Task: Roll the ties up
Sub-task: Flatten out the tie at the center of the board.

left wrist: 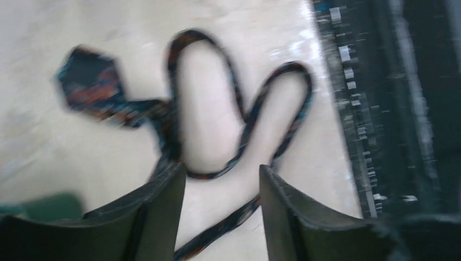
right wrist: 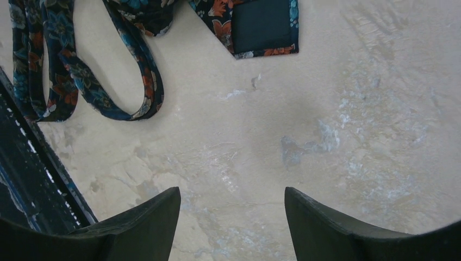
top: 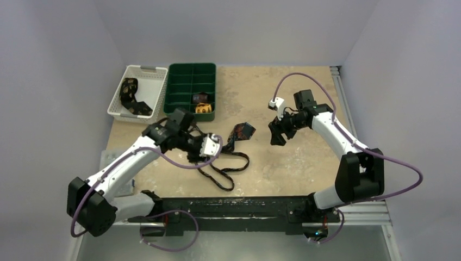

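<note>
Our left gripper (left wrist: 222,172) stands with its fingers apart and nothing clamped between them. It hangs over the loops of the navy patterned tie (left wrist: 87,81). That wrist picture is smeared, but the fingertips do not touch the cloth. One narrow strand runs under the gap and is cut off at the bottom of the frame.

Our right gripper (right wrist: 232,193) is also spread wide and holds nothing, with bare table (right wrist: 348,136) beneath it. Its camera catches only part of the tie: the broad pointed end and two loops, both cropped at the top of the frame.

From above, the tie lies unrolled in the middle of the table towards the near edge. Its broad end points away from us, and its narrow part curls close to the dark rail (top: 228,206). The left wrist hides where the strands cross.

At the far left corner stands a white basket (top: 120,100) with a dark tie (top: 130,93) in it. Just beside it is a green tray (top: 182,81) holding two small rolls (top: 202,103), too small to make out.
</note>
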Robot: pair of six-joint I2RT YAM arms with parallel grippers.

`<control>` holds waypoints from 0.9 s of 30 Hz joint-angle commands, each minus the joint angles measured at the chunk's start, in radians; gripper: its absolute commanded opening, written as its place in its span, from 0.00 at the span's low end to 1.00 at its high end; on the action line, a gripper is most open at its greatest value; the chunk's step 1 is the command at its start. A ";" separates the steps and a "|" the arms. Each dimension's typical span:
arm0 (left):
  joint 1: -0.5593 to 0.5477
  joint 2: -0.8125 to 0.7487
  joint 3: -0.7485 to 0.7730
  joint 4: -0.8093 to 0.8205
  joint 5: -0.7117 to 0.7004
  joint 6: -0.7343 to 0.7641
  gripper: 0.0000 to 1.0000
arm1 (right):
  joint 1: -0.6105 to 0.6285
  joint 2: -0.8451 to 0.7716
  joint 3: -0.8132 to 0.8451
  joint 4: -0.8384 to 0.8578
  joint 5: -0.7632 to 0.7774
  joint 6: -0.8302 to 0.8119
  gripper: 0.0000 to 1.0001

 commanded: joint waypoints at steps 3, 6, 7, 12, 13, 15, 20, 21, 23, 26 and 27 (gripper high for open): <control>-0.279 0.113 -0.101 -0.025 -0.014 -0.105 0.47 | 0.018 0.036 0.099 0.050 -0.013 0.037 0.70; -0.311 0.161 -0.099 -0.043 -0.097 -0.106 0.50 | 0.018 0.047 0.120 0.044 -0.005 0.033 0.70; -0.311 0.163 -0.103 -0.045 -0.110 -0.099 0.50 | 0.018 0.048 0.122 0.042 -0.005 0.032 0.70; -0.350 0.210 -0.132 -0.047 -0.209 -0.059 0.52 | 0.018 0.054 0.119 0.045 -0.004 0.045 0.70; -0.355 0.231 -0.137 -0.039 -0.235 -0.059 0.52 | 0.018 0.054 0.118 0.045 0.000 0.046 0.70; -0.356 0.272 -0.146 -0.019 -0.282 -0.067 0.52 | 0.018 0.054 0.119 0.044 0.002 0.047 0.71; -0.362 0.353 -0.156 -0.012 -0.342 -0.060 0.34 | 0.017 0.049 0.130 0.038 -0.010 0.031 0.74; -0.363 0.358 -0.138 -0.045 -0.344 -0.063 0.22 | 0.018 0.045 0.132 0.045 -0.011 0.029 0.74; -0.351 0.329 -0.077 -0.151 -0.312 -0.070 0.00 | 0.018 0.037 0.138 0.054 -0.018 0.028 0.75; -0.281 0.169 0.089 -0.382 -0.113 -0.045 0.00 | 0.018 0.023 0.159 0.067 -0.044 0.031 0.76; -0.250 0.139 0.170 -0.438 -0.042 -0.055 0.00 | 0.018 0.014 0.164 0.077 -0.051 0.033 0.77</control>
